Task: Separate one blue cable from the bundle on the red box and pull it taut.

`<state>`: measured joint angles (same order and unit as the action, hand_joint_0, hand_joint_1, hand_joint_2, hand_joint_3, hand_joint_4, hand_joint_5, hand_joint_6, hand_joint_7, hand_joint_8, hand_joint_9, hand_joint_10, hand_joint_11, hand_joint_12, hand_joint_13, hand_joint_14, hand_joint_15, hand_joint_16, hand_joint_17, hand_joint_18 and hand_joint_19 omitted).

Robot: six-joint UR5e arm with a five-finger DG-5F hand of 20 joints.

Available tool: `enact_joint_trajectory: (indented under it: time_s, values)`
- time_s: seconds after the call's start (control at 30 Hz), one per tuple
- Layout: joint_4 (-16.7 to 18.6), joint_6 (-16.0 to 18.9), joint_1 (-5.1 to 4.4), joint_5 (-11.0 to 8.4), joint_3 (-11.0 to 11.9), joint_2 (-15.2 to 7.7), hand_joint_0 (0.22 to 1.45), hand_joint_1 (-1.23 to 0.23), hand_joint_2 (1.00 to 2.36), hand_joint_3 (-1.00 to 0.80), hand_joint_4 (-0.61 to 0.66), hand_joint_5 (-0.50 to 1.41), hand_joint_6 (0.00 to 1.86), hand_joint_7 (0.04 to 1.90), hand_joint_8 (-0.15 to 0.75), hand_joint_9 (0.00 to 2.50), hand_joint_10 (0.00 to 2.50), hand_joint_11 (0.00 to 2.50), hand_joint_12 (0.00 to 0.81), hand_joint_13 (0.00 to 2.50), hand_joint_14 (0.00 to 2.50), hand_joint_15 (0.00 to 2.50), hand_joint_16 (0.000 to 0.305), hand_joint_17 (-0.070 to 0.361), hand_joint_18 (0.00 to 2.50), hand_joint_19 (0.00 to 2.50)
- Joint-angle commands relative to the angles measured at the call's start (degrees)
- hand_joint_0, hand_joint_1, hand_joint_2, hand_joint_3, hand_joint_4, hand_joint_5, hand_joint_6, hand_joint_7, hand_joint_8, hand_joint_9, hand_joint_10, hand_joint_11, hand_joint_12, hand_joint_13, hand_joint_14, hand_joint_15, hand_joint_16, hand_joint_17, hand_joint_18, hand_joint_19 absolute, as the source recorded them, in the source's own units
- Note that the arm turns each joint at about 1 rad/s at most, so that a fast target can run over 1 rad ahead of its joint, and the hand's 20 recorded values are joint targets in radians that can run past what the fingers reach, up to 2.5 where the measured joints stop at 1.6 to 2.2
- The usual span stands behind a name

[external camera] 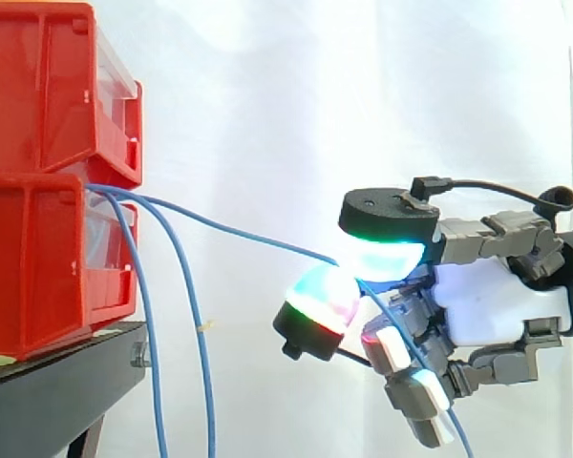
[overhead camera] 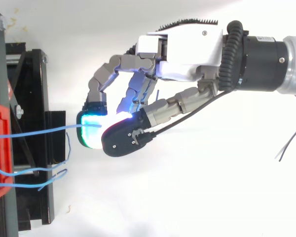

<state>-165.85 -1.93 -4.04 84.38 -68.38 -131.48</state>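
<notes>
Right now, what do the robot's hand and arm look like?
The hand has a white shell over its palm and grey, blocky fingers. Its fingertips are thick rounded pads with black backs, glowing white, cyan, green and red. Behind it the arm is a black cylinder, then silver.

We count two red bins (external camera: 38, 91), we count three thin blue cables (external camera: 197, 320), one black stand (external camera: 57, 382), one robot hand (external camera: 497, 301), one robot arm (overhead camera: 266, 61), one white curtain (external camera: 315, 95)
</notes>
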Motion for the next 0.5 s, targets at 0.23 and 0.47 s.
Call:
enact_joint_trajectory:
  time_s: [0.23,0.47]
  values:
    - [0.0,0.0,0.0,0.0,0.0,0.0,0.61,-0.87,1.01,-0.06,-0.02,-0.04,0.94,0.75,0.263,1.14,0.02,0.5,0.398,1.17,0.02,0.68,0.056,0.125,1.06,0.65]
    - [0.0,0.0,-0.09,0.0,0.0,0.09,0.61,-0.87,1.01,-0.06,-0.02,-0.04,0.93,0.75,0.268,1.15,0.02,0.51,0.399,1.17,0.02,0.68,0.056,0.126,1.06,0.65]
